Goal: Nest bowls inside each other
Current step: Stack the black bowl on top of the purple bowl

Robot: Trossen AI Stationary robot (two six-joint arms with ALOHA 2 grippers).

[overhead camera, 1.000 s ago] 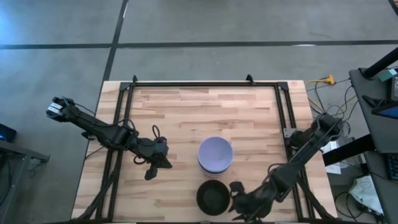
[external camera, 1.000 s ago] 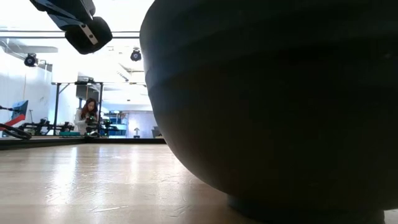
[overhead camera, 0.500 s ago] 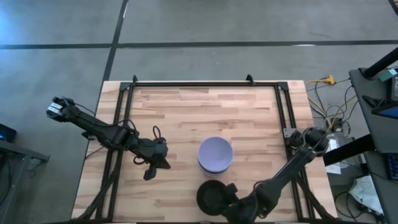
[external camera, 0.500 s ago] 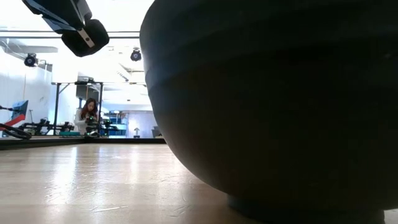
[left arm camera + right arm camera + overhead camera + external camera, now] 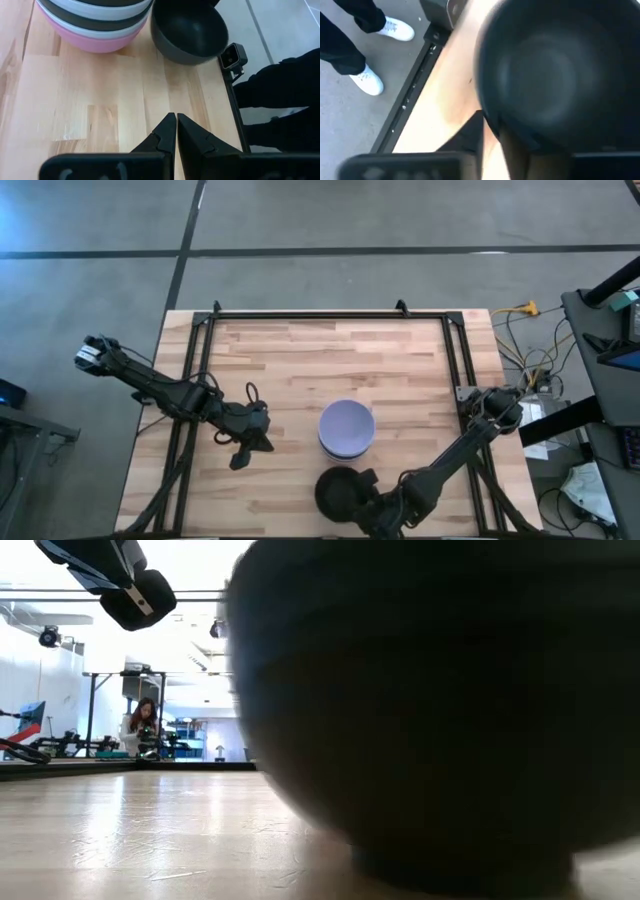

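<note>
A lone black bowl [image 5: 338,492] stands on its foot near the table's near edge and fills the low view [image 5: 430,710]. Just behind it a nested stack [image 5: 346,429] is topped by the lavender bowl; the left wrist view shows its pink bottom bowl [image 5: 97,40] with white and black ones above. My right gripper [image 5: 365,483] is at the black bowl's right rim. My left gripper [image 5: 255,445] hangs shut above the table, left of the stack, touching nothing [image 5: 176,117]. My right gripper has the black bowl's rim [image 5: 492,122] on its right side between the fingers, one finger [image 5: 467,137] outside the wall and one inside. It comes in slanting from the table's near right. The bowl's foot [image 5: 450,870] is on the table.
The low camera [image 5: 232,55] sits at the near edge beside the black bowl. A person's white shoes [image 5: 367,80] and dark trousers show on the floor past that edge. Bare wood [image 5: 300,360] stretches toward the far and left sides.
My right gripper has moved toward the table's left along the near edge and reached the black bowl's rim. The black bowl has slid a little to the left on the table and is blurred in the low view. The stack has stayed put.
</note>
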